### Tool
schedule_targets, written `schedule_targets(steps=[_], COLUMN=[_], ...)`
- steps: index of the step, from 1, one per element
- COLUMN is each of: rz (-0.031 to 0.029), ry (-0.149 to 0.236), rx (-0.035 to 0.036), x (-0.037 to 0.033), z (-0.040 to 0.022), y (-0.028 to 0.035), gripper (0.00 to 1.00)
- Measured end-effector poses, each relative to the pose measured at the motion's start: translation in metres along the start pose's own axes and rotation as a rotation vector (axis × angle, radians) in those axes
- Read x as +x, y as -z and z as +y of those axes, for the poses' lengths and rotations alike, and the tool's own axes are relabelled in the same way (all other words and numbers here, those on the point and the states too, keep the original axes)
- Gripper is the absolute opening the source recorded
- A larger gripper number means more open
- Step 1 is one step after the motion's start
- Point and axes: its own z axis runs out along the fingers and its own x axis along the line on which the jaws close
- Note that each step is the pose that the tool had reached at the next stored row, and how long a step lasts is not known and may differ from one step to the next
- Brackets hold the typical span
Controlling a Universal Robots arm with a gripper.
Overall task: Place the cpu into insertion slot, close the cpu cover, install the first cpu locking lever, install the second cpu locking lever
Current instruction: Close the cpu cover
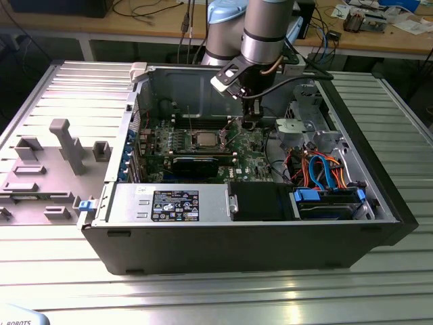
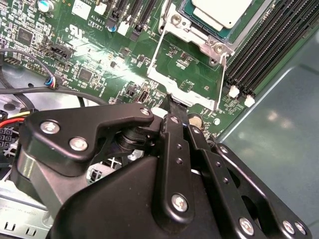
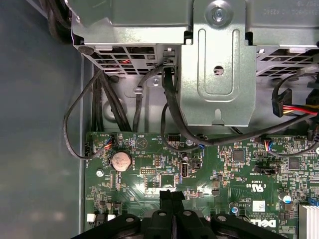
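Note:
The cpu [image 2: 219, 11], a square chip with a silver-grey top, lies seated in the insertion slot [image 2: 215, 48] on the green motherboard; in the exterior view the cpu [image 1: 205, 140] sits mid-board. The cpu cover [image 2: 155, 57], a thin silver frame with a big window, is swung open away from the slot, and green board shows through it. My gripper [image 2: 171, 101] is shut with nothing between its fingers, its tips right at the free edge of the open cover. The exterior view has the gripper [image 1: 249, 123] low over the board, to the right of the cpu. In the first wrist view the gripper [image 3: 172, 193] points down at the board.
Long black memory slots [image 2: 269, 45] run beside the slot. A metal drive cage [image 3: 214, 74] with black cables stands past the board edge, near a coin battery [image 3: 120, 160]. The power supply [image 1: 169, 203] and orange and blue cables [image 1: 318, 169] fill the case front.

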Motion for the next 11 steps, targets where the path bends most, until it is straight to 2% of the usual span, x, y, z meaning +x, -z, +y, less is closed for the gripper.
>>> schedule_targets(steps=[4, 5, 6, 11], rz=[-0.0001, 0.0, 0.0, -0.0001], ry=[0.0, 0.0, 0.0, 0.0], rx=[0.0001, 0.0015, 0.0015, 0.0016], x=[0.0, 0.0001, 0.0001, 0.0001], z=[-0.0007, -0.0059, -0.0085, -0.0096], y=[-0.0001, -0.0015, -0.0016, -0.0015], gripper=[0.11, 0.11, 0.11, 0.11])
